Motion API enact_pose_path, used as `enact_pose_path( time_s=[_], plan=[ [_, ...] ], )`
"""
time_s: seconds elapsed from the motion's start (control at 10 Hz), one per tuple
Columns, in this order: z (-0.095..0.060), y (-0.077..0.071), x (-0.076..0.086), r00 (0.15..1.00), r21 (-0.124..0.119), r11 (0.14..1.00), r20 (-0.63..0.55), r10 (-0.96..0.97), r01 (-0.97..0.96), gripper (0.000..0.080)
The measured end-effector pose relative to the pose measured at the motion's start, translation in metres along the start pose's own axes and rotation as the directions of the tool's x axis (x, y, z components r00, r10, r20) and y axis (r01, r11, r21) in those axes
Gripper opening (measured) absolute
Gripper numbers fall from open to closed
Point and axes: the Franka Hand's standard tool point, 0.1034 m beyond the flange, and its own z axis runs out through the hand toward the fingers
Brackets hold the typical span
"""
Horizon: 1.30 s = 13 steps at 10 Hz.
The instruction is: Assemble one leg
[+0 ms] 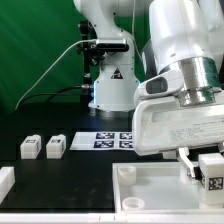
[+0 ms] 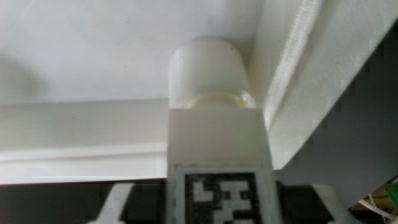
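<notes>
Low over the bench [image 1: 90, 168], the tool [image 1: 198, 165] is clamped on one leg [image 1: 211, 170], tag facing out, above the panel [image 1: 150, 196] at the exterior view's right. In the wrist view the leg's long axis runs straight on from the tool, its end leading to the round socket in the angle of the panel's raised rims. Whether it touches cannot be told.

Chunky white tagged leg [image 1: 212, 170], end at panel's round corner socket
</notes>
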Motion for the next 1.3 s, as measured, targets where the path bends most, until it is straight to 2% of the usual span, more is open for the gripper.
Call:
enact_pose_path(
  time_s=[0.4, 0.5, 0.6, 0.7, 1.3],
  plan=[
    [0.0014, -0.0006, -0.0031, 1.000, -0.002, 1.000, 0.022, 0.008, -0.008, 0.0294],
    [0.0015, -0.0005, -0.0032, 1.000, -0.002, 1.000, 0.022, 0.008, -0.008, 0.0466],
    [0.0016, -0.0005, -0.0036, 1.000, -0.002, 1.000, 0.023, 0.008, -0.008, 0.0606],
    [0.0017, -0.0005, -0.0038, 1.000, -0.002, 1.000, 0.023, 0.008, -0.008, 0.0636],
    [0.0020, -0.0005, -0.0043, 1.000, -0.002, 1.000, 0.024, 0.008, -0.008, 0.0649]
  ],
)
